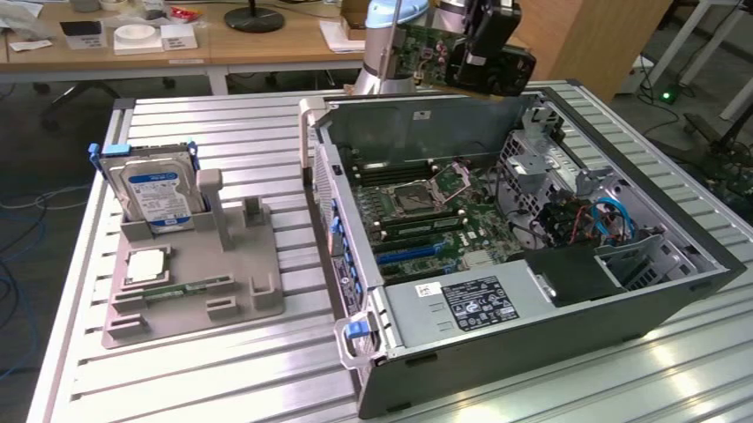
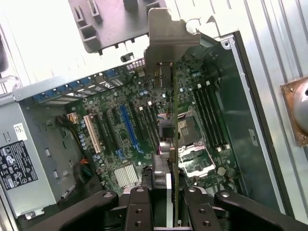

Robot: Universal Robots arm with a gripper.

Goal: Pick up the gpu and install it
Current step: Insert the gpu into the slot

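Green gpu [image 1: 414, 48] half behind black gripper [image 2: 168, 197]

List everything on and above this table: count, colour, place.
gpu: one, green, held above the open case
computer case: one, grey, open, on the table, exterior view's right
motherboard: one, green, inside the case
power supply: one, silver, inside the case
holder: one, grey, on the table, exterior view's left
hard drive: one, silver with blue-white label, upright in the holder
memory stick: one, green, lying in the holder
table: one, silver, slatted, under everything
gripper: one, black, shut on the gpu
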